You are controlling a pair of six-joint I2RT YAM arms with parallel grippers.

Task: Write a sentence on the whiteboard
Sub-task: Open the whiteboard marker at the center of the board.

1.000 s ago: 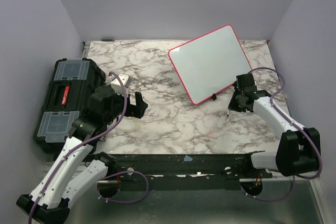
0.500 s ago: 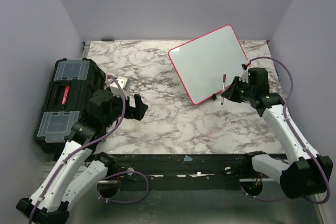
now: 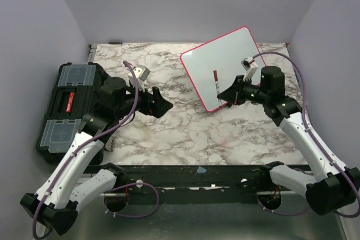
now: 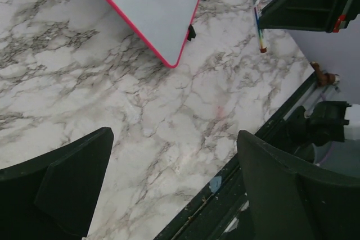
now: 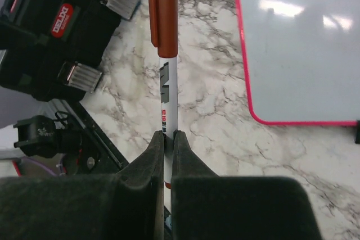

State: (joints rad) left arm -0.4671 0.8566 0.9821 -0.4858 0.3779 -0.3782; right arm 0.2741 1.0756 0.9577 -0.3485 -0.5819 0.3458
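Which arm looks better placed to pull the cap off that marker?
Left, probably: the left gripper is open and empty, while the right gripper is shut on the marker, its cap on.

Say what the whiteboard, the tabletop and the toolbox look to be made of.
Whiteboard: glossy white sheet, light glare on it; thin pink-red rim, probably plastic. Tabletop: white with grey veining, marble or a marble-print laminate; cannot tell which. Toolbox: matte black moulded plastic, clear lid panels, shiny metal-looking latches.
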